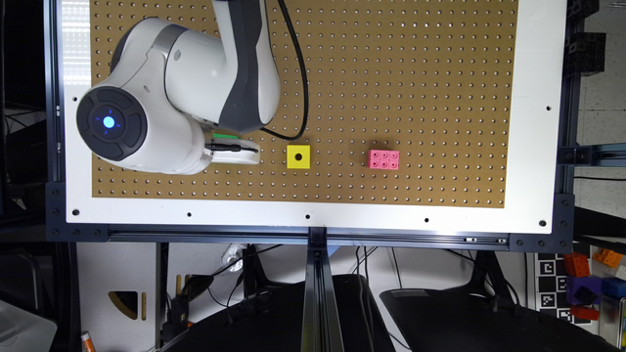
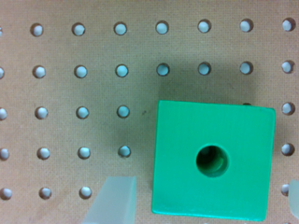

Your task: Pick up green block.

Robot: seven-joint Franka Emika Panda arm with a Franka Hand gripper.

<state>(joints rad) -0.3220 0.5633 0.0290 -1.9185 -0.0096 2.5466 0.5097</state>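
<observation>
- Wrist view: we see the green block (image 2: 212, 165) on the pegboard (image 2: 70, 46), between the two fingers (image 2: 114, 200) of our gripper (image 2: 205, 203).
- Fingers are spread apart, one on each side, not touching it.
- Exterior view: the yellow cube (image 1: 298, 156) sits near the gripper, the pink brick (image 1: 384, 159) beyond it.

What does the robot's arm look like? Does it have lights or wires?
The arm is smooth, rounded and white with dark grey sections. One round dark cap glows with a blue light. A black cable hangs beside it. The fingers are pale and translucent.
</observation>
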